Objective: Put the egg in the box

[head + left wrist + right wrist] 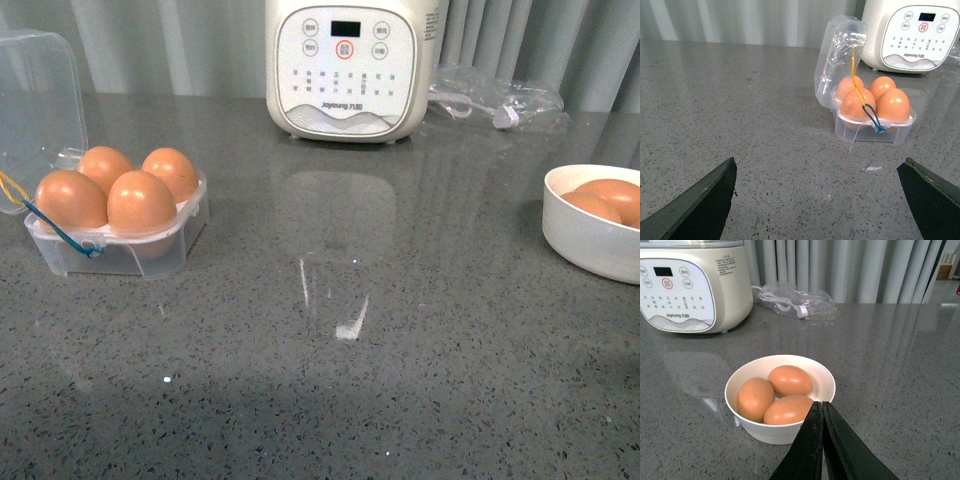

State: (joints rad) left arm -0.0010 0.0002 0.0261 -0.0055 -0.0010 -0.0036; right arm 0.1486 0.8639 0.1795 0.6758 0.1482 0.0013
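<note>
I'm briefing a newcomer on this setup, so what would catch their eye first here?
The clear box at the left, lid open, all four slots filled with orange-brown eggs. Next, the white bowl holding more eggs at the right edge, and the white cooker at the back centre.

On the surface (pixel 330 380), the box (pixel 130 255) sits at the left with four eggs (pixel 140 200) in it. The bowl (pixel 585 240) at the right holds three eggs (pixel 782 380). A cooker (pixel 350 70) stands far centre, with a bag (pixel 500 100) to its right.

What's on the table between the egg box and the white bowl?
Nothing. The front view shows only bare grey countertop between the box and the bowl.
</note>
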